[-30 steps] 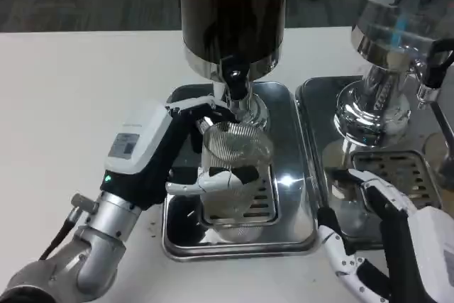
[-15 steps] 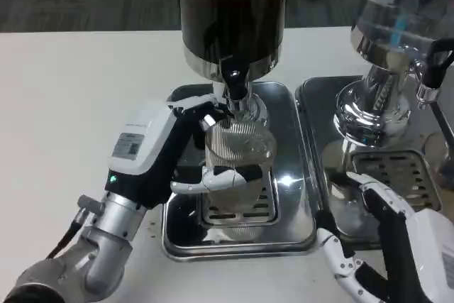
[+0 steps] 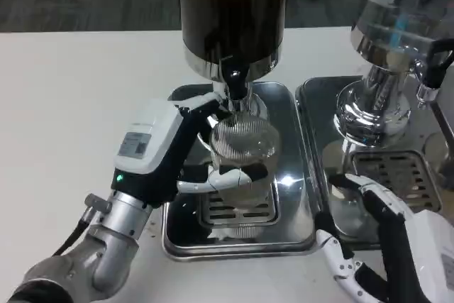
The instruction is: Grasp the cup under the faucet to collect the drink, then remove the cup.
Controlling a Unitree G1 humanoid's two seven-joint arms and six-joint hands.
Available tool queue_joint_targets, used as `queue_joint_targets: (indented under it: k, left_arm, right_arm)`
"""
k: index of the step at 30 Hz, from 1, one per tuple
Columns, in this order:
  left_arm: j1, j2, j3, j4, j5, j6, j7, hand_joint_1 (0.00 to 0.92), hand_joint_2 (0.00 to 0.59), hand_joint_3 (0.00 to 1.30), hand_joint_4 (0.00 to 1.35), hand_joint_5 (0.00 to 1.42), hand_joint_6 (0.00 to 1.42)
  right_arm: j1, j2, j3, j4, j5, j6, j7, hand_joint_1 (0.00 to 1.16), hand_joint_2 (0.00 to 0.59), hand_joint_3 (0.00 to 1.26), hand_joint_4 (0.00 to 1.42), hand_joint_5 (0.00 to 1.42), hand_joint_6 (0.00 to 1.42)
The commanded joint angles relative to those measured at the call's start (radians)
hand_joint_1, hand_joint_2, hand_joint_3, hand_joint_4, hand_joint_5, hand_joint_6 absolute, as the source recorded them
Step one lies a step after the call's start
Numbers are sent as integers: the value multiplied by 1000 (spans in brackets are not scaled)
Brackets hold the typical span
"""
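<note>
A clear ribbed cup (image 3: 240, 148) is held by my left hand (image 3: 186, 152), whose fingers wrap around its sides. The cup is tilted, its mouth toward the black faucet (image 3: 235, 79) of the dark drink dispenser (image 3: 233, 12), and hangs above the steel drip tray (image 3: 184, 235). No drink is visible in the cup. My right hand (image 3: 386, 246) stays low at the right, over the front edge of the second tray, its fingers spread and holding nothing.
A second dispenser (image 3: 397, 40) with a clear tank and chrome base stands at the right on its own drip tray (image 3: 316, 104) with a slotted grate (image 3: 397, 169). White table (image 3: 78, 125) stretches to the left.
My left hand has shifted the cup slightly, tilting it. The right hand has barely shifted.
</note>
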State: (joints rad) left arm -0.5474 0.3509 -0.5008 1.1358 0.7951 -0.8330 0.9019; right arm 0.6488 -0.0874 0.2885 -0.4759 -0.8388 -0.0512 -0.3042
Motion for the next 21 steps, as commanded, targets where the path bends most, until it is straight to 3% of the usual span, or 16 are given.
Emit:
queue_joint_targets:
  k: [1, 7, 21]
  left_arm:
    - [-2, 13, -13, 11, 2, -1, -35, 301, 111, 422, 521, 715, 1098]
    - [4, 21, -2, -1, -14, 2, -52, 237, 89, 346, 474, 651, 1051]
    - [31, 53, 41, -46, -58, -26, -57, 185, 62, 300, 438, 607, 975]
  right_arm:
    - [-2, 2, -2, -9, 7, 11, 8, 355, 399, 326, 234, 245, 302]
    - [-9, 4, -4, -2, 14, 13, 12, 354, 399, 326, 234, 246, 316]
    - [-29, 0, -9, 17, 19, 10, 9, 353, 399, 326, 234, 257, 338]
